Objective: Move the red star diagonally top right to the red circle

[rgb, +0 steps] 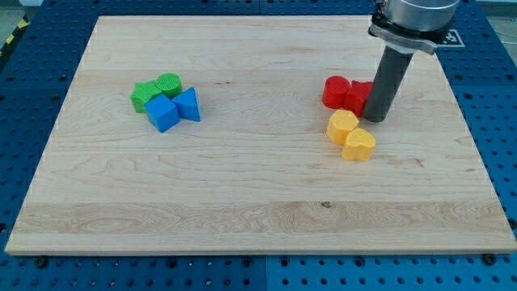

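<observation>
The red star [358, 96] sits at about two o'clock on the worktop [242, 202], touching the red circle [335, 91] at its nine o'clock, with my tip [375, 119] pressed against its four o'clock side; I carry no hand, only the rod, so nothing is held. It looks light, stiff and quick to slide or spin, so I judge a push through its middle safest; two yellow blocks [350, 135] lie just at six o'clock, a green-and-blue cluster [166, 100] well apart at nine, on smooth wood with open room toward twelve.

Wooden board [242, 186], eight coloured blocks
</observation>
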{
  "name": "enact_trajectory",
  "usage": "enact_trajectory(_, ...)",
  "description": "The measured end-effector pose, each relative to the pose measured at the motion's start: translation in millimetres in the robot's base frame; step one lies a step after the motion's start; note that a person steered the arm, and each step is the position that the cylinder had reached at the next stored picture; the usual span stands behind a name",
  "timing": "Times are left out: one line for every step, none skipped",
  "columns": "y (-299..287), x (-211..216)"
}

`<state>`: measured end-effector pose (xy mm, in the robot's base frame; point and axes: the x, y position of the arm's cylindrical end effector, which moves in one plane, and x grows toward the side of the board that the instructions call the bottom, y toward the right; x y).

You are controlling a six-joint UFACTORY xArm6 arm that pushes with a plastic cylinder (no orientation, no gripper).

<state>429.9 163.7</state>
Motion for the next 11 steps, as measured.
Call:
enact_trajectory(-0.9,-25.6)
enact_trajectory(-1.0,-35.1)
enact_trajectory(0.0,-40.5)
enact_trajectory(2.5,-31.3)
enact_trajectory(-10.3,-28.8)
enact_trajectory(-37.6,-28.8)
enact_trajectory(-48.0,-36.4)
enact_trajectory(-35.4,-49.1)
enact_trajectory(-28.6,-59.0)
enact_trajectory(-42.0,-62.3)
enact_trajectory(-71.1,-74.7)
